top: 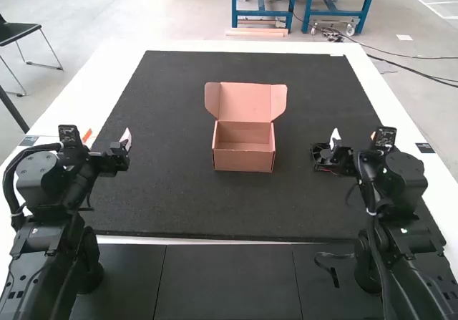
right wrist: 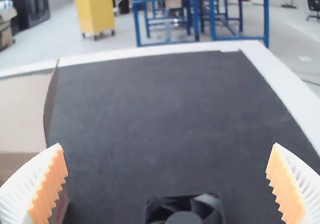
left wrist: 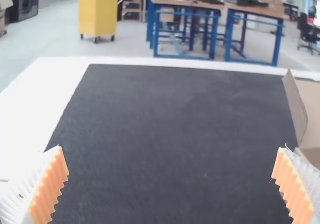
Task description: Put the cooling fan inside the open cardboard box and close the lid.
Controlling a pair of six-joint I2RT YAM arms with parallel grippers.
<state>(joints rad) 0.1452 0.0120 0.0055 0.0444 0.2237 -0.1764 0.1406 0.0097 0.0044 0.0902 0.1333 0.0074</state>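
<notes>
The left gripper (top: 123,145) and right gripper (top: 335,142) hover with fingers spread wide. On the black mat (top: 179,191) the cardboard box (top: 243,147) stands open and empty. The fan (top: 323,157) lies near it, at the right gripper, ungrasped. Every step remains.

No text legible to you anywhere. Cardboard box (top: 243,155) faces plain. Left tag (top: 28,140), right tag (top: 424,147) on table border (top: 379,98): print too small to read.
</notes>
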